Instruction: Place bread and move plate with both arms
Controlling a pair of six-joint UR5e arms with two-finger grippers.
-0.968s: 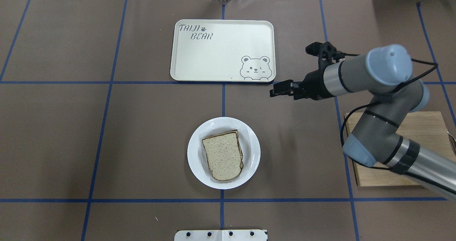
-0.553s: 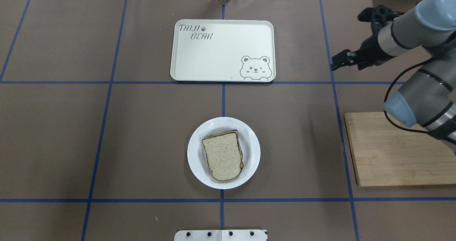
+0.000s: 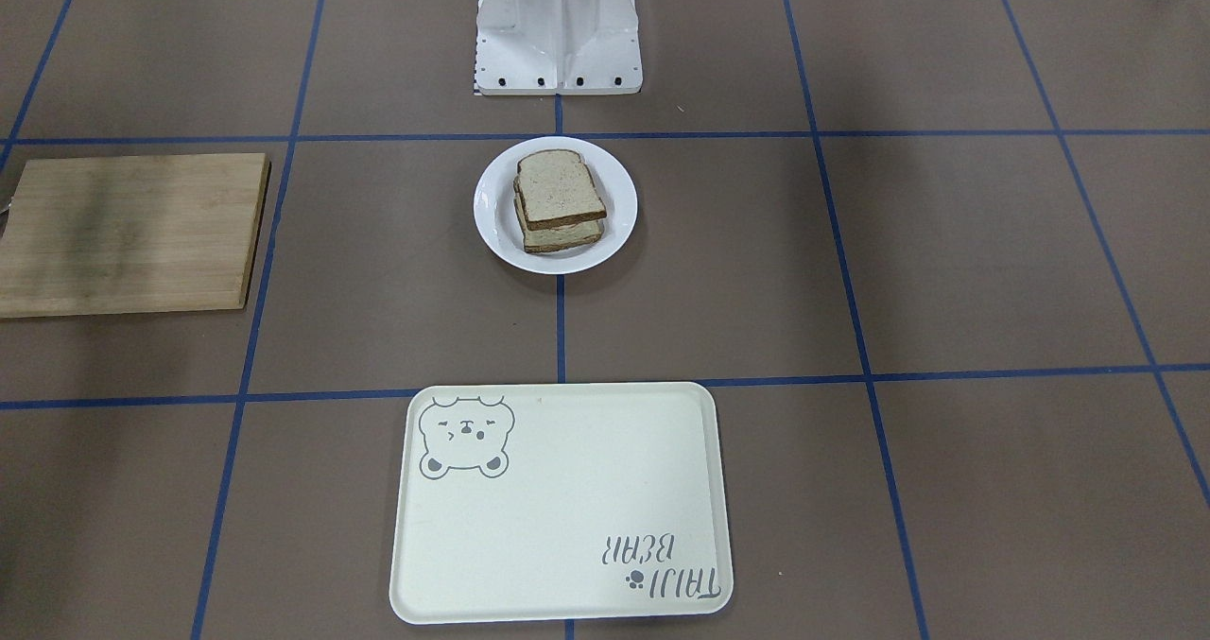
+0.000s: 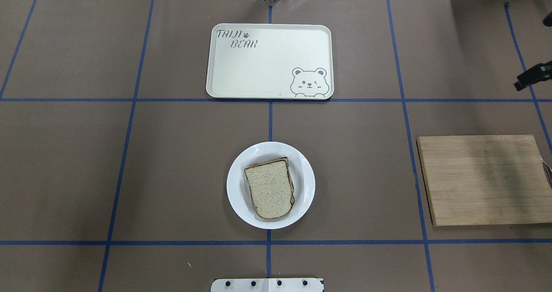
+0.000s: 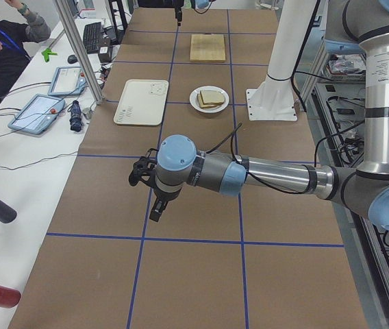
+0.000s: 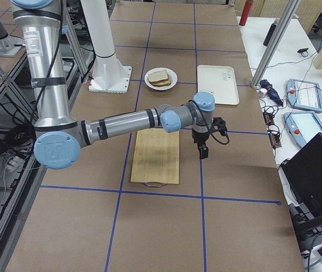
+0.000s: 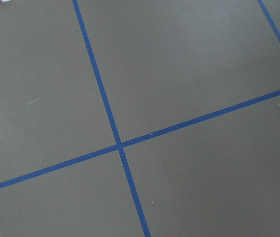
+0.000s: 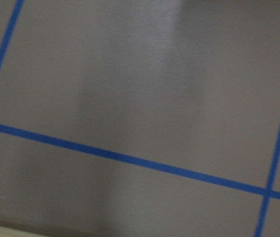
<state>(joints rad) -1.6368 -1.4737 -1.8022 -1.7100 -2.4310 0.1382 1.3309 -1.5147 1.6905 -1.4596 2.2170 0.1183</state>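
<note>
One bread (image 4: pixel 271 189) tops plate (image 4: pixel 235 184), far from right pincer (image 4: pixel 528 78), which is empty, though whether it is open or closed is unclear.

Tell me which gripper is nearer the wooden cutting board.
Right. The right gripper hangs just off the cutting board's operator-side edge. The left gripper is toward the table's opposite end, beyond the plate.

The pale speckled bread slice (image 4: pixel 271 189) lies on the round white plate (image 4: pixel 236 184), mid-tabletop (image 4: pixel 172 162); cream rectangular tray (image 4: pixel 267 63) far behind, wooden board (image 4: pixel 481 180) right.
</note>
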